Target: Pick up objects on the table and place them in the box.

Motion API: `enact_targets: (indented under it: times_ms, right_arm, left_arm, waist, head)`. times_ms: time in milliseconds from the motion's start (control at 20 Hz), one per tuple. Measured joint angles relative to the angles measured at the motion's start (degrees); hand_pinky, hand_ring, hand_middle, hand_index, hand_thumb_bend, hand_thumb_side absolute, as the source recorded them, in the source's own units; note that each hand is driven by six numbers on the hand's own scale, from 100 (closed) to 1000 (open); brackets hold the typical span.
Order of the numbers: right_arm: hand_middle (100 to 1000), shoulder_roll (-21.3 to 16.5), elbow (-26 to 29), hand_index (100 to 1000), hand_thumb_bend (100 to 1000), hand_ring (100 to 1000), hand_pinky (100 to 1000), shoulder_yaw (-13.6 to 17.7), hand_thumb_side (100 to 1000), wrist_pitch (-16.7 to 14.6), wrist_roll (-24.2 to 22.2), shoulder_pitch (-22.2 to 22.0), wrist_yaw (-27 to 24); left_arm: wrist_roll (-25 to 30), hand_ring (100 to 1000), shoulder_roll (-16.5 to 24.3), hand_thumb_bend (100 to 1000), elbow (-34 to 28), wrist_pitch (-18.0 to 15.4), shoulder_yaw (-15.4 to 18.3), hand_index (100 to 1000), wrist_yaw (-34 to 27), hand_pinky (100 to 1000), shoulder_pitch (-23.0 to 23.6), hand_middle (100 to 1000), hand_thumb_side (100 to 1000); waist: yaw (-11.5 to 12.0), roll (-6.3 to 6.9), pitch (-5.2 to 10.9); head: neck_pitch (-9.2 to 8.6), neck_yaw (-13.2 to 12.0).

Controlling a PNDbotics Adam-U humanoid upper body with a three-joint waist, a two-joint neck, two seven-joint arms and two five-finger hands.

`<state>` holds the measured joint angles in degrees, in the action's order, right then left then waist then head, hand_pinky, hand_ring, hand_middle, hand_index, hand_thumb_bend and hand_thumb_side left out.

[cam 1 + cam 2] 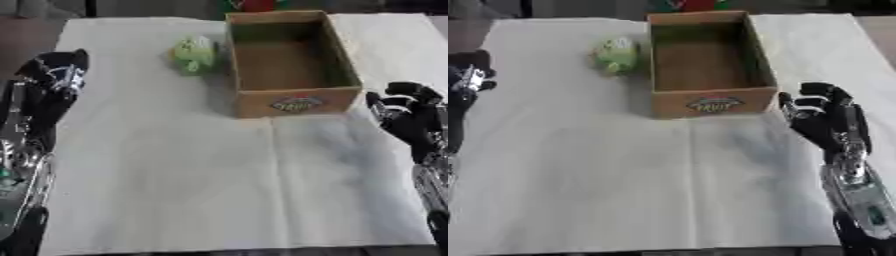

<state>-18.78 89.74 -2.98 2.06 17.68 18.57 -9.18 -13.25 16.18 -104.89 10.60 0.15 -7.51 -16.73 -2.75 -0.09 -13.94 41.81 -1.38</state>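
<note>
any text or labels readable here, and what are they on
"FRUIT": on the oval label on the near wall of the box; blurred, so this is a best reading.
Green object left of the box: no text can be made out.
Left hand and right hand: no readable markings.

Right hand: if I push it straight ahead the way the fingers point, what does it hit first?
Probably the cardboard box: the right hand's fingers point left toward its near right corner, though depth is unclear.
</note>
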Motion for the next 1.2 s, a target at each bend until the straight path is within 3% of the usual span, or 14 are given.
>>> enact_targets:
  times_ms: [750, 1000, 1200]
  right_arm:
    - [606, 0.0, 0.0, 647, 387, 625, 581, 0.0, 100, 0.0, 0.0, 0.0, 0.0]
    - [606, 0.0, 0.0, 647, 387, 625, 581, 0.0, 100, 0.0, 0.0, 0.0, 0.0]
    - [606, 0.0, 0.0, 647, 387, 625, 581, -0.2, 100, 0.0, -0.1, -0.3, 0.0]
  left_arm:
    - [0.2, 681, 1.1, 462, 0.1, 0.2, 0.0, 670, 1.4, 697, -1.8, 614, 361]
    - [1.9, 707, 4.7, 497, 1.5, 1.1, -0.7, 712, 7.0, 703, -6.3, 653, 310]
    - [7.0, 734, 9.8, 555, 5.1, 1.9, -2.1, 761, 16.1, 727, -12.6, 703, 284]
  waist:
    - [-0.2, 0.09, 0.07]
    - [-0.7, 0.31, 0.31]
    - [-1.5, 0.46, 0.60]
  head:
    - [0.00, 0.0]
    - [0.02, 0.0]
    - [0.24, -0.1]
